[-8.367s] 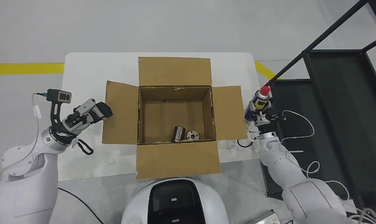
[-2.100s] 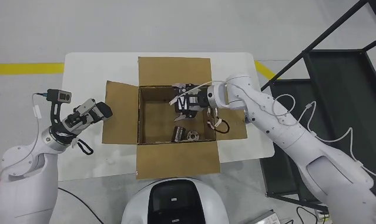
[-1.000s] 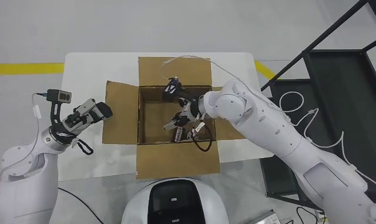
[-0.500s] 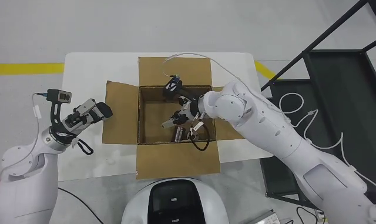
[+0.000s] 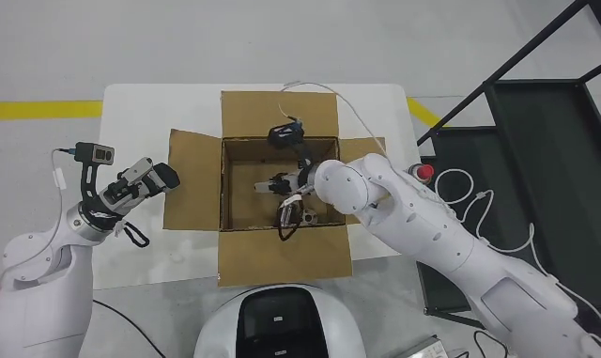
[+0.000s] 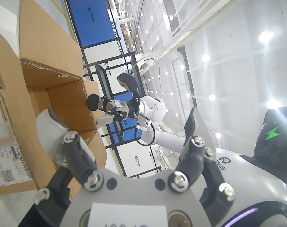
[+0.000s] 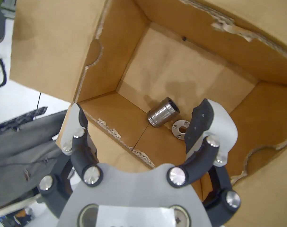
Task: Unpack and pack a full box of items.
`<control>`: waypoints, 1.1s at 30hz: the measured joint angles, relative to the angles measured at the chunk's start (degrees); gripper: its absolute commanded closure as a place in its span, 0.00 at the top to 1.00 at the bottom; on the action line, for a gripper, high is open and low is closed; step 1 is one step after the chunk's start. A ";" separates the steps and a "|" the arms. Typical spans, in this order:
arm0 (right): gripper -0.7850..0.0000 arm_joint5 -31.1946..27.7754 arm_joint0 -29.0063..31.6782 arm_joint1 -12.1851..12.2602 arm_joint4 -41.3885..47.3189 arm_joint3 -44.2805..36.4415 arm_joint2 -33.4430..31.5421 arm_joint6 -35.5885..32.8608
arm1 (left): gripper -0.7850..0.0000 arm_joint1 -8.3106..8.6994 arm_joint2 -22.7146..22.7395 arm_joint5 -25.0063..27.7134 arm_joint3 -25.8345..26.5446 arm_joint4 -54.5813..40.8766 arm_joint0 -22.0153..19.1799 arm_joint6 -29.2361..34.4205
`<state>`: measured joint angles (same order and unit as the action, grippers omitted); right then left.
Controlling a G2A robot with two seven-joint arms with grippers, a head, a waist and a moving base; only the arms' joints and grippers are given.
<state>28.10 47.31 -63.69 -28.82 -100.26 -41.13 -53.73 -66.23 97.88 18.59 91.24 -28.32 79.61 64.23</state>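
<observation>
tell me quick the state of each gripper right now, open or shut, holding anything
left gripper: fingers open, holding nothing
right gripper: fingers open, holding nothing, over the open box

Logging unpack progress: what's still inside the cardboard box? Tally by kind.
steel cylindrical sleeve: 1
round metal flange: 1
Total visible in the cardboard box: 2
</observation>
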 measured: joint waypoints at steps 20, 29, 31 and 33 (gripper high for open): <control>1.00 10.74 2.80 -0.33 1.25 -0.92 -1.38 -0.10 | 1.00 0.00 0.00 0.00 0.00 0.00 0.00 0.00; 1.00 17.76 -0.08 -4.12 0.76 4.00 6.08 3.33 | 1.00 0.00 0.00 0.00 0.00 0.00 0.00 0.00; 1.00 19.31 -1.21 -5.14 1.65 6.06 6.98 3.83 | 1.00 0.00 0.00 0.00 0.00 0.00 0.00 0.00; 1.00 20.24 -2.41 -5.92 2.04 7.96 7.63 3.94 | 1.00 0.00 0.00 0.00 0.00 0.00 0.00 0.00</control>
<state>48.34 44.90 -69.60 -26.77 -92.30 -33.50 -49.78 -66.23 97.88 18.59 91.24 -28.32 79.61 64.23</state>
